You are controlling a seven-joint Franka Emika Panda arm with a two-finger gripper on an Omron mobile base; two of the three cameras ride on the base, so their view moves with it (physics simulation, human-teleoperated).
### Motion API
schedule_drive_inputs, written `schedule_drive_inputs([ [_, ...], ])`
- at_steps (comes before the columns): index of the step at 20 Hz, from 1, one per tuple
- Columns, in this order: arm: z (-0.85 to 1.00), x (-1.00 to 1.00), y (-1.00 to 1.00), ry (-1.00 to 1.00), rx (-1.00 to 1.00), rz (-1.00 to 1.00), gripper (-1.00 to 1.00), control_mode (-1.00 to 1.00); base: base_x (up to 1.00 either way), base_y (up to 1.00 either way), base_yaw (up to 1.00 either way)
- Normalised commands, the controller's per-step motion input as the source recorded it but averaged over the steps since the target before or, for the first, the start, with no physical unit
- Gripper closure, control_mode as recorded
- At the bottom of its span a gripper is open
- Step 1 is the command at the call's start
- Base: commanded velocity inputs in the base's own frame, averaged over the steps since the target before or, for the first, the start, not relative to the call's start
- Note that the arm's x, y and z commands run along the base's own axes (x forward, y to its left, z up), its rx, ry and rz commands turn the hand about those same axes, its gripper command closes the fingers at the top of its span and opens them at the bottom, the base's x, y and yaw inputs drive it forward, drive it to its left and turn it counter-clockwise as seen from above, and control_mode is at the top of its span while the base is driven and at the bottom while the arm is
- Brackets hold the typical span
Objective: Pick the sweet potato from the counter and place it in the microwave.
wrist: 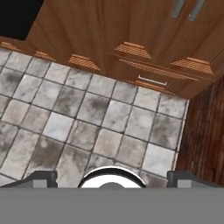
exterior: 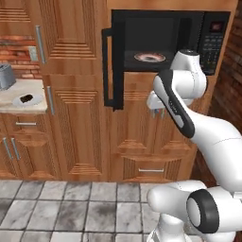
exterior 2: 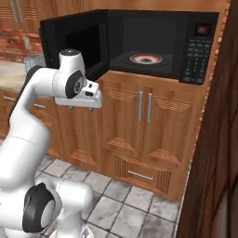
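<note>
Left base view: small oblong dark reddish-brown sweet potato (exterior: 29, 98) lies lengthwise left-right on a round white plate (exterior: 20, 101); claw (wrist: 112, 177) spread wide, empty.

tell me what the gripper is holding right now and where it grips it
Nothing is held. The gripper is open over the floor tiles with nothing between its fingers. The sweet potato lies on a plate on the counter.

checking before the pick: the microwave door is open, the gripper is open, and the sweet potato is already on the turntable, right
Not quite. The sweet potato is not on the turntable; it lies on the white plate on the counter, as the left base view shows. The rest stands: the microwave door is open, and the hand view shows the gripper open, holding nothing.
</note>
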Motion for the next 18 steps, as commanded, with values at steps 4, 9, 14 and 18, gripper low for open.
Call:
schedule_drive_inputs([
  [4, 0.00, 0.00, 0.00, 0.00, 0.00, 0.00, -1.00, 1.00, -0.11, 0.94, 0.00],
  [9, 0.00, 0.00, 0.00, 0.00, 0.00, 0.00, -1.00, 1.00, -0.09, 1.00, -0.06],
  [14, 0.00, 0.00, 0.00, 0.00, 0.00, 0.00, -1.00, 1.00, 0.13, 1.00, -0.16],
  [18, 0.00, 0.00, 0.00, 0.00, 0.00, 0.00, -1.00, 1.00, 0.81, 1.00, -0.21],
])
